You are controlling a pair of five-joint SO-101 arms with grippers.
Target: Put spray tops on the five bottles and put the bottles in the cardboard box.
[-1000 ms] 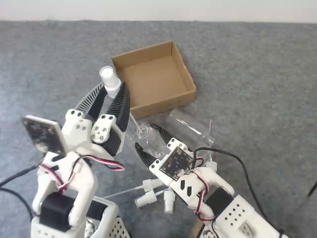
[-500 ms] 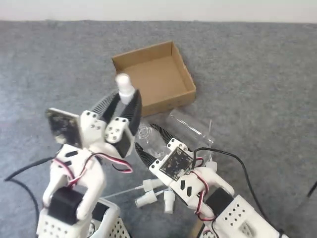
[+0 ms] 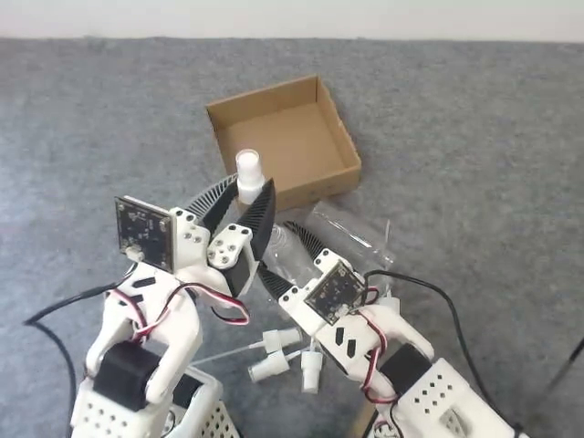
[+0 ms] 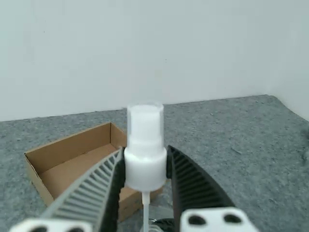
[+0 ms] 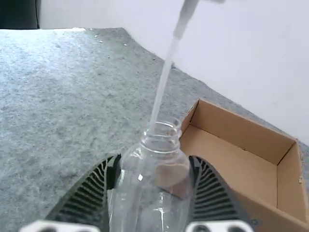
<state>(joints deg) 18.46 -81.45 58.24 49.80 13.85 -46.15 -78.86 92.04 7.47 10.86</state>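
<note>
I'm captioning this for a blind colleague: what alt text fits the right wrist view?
The right gripper grips a clear bottle, and the white tube of a spray top meets its open neck from above. An open cardboard box sits behind on grey carpet.

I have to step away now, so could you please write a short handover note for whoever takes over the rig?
The left gripper is shut on a spray top, held over the bottle.
The right gripper is shut on that bottle, upright; the top's dip tube reaches into its neck, but the top is not seated.
The cardboard box holds no bottles. Three loose spray tops lie near the arm bases; other clear bottles lie beside the box, count unclear.
Done: nothing capped or boxed. Left: seat this top, box the bottle, repeat.
</note>
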